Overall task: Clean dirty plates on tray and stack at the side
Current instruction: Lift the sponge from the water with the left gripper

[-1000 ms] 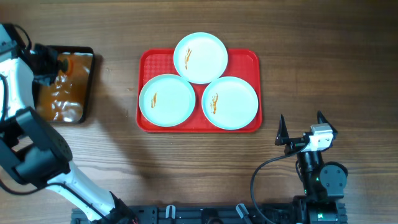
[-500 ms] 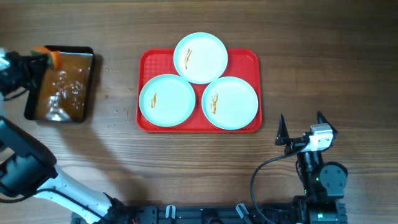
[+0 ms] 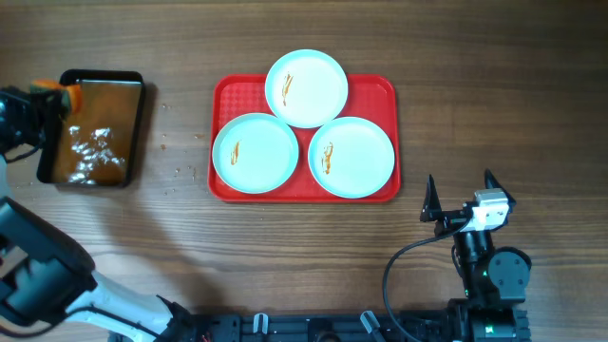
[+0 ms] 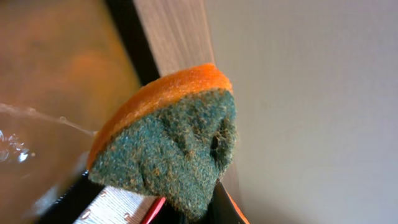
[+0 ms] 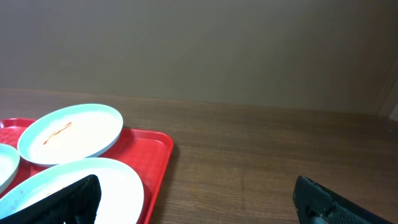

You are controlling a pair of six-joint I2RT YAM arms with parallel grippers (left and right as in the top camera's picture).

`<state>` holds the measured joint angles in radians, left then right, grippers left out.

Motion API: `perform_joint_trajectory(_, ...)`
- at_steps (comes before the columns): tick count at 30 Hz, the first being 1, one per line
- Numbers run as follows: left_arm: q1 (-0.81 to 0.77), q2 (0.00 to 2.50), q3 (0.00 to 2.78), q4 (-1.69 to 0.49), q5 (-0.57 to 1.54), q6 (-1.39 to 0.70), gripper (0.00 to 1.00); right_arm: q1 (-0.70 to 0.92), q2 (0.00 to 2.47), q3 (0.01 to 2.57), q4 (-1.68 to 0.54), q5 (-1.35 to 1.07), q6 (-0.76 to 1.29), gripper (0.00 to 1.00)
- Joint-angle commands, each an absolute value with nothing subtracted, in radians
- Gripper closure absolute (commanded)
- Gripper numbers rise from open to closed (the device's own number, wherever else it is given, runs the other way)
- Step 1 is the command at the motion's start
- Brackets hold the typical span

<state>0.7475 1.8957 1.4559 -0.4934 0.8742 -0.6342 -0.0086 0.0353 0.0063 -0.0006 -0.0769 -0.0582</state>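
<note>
**Wet sponge comes up out of the pan; no plate wiped so far**

The wooden tabletop (image 3: 475, 76) carries the red tray (image 3: 228, 90) at its middle, which sits where it did a second ago. The black pan (image 3: 104, 75) of brownish liquid (image 3: 90, 142) lies well apart from it, to the left. A second ago the left arm reached across this pan and covered part of it. Now the arm has drawn off to the left edge, the whole pan shows, and its liquid is broken with ripples.

All three plates are on the tray, close together: the far plate (image 3: 306, 87) overhangs the tray's far rim, and the near-left plate (image 3: 255, 153) and near-right plate (image 3: 351, 157) lie side by side. Each bears a short orange-brown smear, so none looks cleaned.

The sponge (image 4: 168, 143), orange with a green scouring face, has moved from over the liquid to the pan's upper left corner. The left claw (image 3: 43, 95) is closed around it.

The right claw (image 3: 461, 195) has not stirred. It sits near the front right of the tabletop, spread wide and empty.

My reading is that dipping is done and the carry to the tray is next, with the stacking wholly ahead
</note>
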Motion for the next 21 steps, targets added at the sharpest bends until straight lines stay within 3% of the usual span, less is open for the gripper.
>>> perform_joint_trajectory(1, 0.687, 1.897, 1.432, -0.5, 0.696, -0.548, 0.96, -0.014, 0.03, 0.005, 0.002, -0.067, -0.072, 0.0)
perform_joint_trajectory(4, 0.645, 1.991, 1.384, -0.49, 0.588, -0.526, 0.96, -0.014, 0.03, 0.005, 0.002, -0.067, -0.072, 0.0)
perform_joint_trajectory(7, 0.645, 2.01, 1.392, -0.49, 0.625, -0.519, 0.96, -0.014, 0.03, 0.005, 0.002, -0.067, -0.072, 0.0)
perform_joint_trajectory(13, 0.652, 1.769, 1.475, -0.479, 0.652, -0.501, 0.96, -0.014, 0.03, 0.005, 0.002, -0.067, -0.072, 0.0)
perform_joint_trajectory(15, 0.623, 1.732, 1.474, -0.487, 0.546, -0.453, 0.96, -0.014, 0.03, 0.005, 0.002, -0.067, -0.072, 0.0)
perform_joint_trajectory(21, 0.574, 1.954, 1.391, -0.472, 0.472, -0.448, 0.96, -0.014, 0.03, 0.005, 0.002, -0.067, -0.072, 0.0)
